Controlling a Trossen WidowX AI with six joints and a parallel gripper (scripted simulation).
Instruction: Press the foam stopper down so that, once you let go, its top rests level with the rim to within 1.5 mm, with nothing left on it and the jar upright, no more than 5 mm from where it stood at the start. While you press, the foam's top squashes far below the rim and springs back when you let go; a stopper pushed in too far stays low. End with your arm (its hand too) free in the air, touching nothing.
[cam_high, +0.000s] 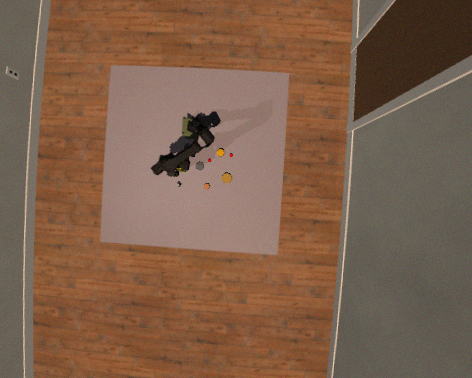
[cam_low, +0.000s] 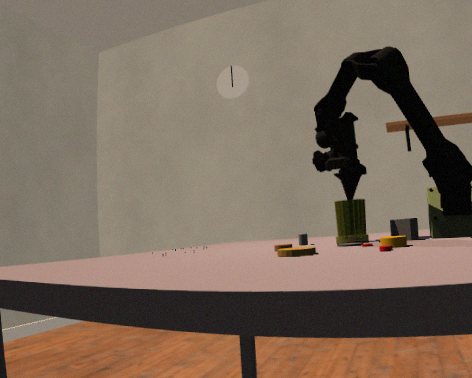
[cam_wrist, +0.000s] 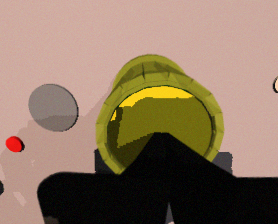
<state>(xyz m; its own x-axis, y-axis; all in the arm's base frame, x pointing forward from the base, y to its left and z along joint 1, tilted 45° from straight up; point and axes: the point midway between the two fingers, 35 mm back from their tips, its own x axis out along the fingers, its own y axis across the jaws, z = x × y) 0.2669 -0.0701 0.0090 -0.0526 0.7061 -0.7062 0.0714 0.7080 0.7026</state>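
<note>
The olive-green ribbed jar (cam_low: 351, 222) (cam_wrist: 218, 125) stands upright on the pale table (cam_high: 150, 220) (cam_low: 200, 275). The yellow foam stopper (cam_wrist: 165, 112) fills its mouth, mostly in shadow, with a bright strip along the far edge. No foam shows above the rim in the exterior view. My gripper (cam_low: 351, 198) (cam_wrist: 160, 139) is shut and empty, pointing down over the jar's mouth, its tips at about rim height. Whether the tips touch the foam, and how deep the foam's top lies, I cannot tell. In the top view the arm hides most of the jar.
A flat grey disc (cam_high: 200, 165) (cam_wrist: 50, 107) and a small red disc (cam_high: 209, 160) (cam_low: 367, 245) (cam_wrist: 14, 144) lie beside the jar. Two yellow discs (cam_high: 220, 152) (cam_high: 226, 178) and an orange one (cam_high: 206, 186) lie farther out. A grey block (cam_low: 404, 229) stands near the arm's base.
</note>
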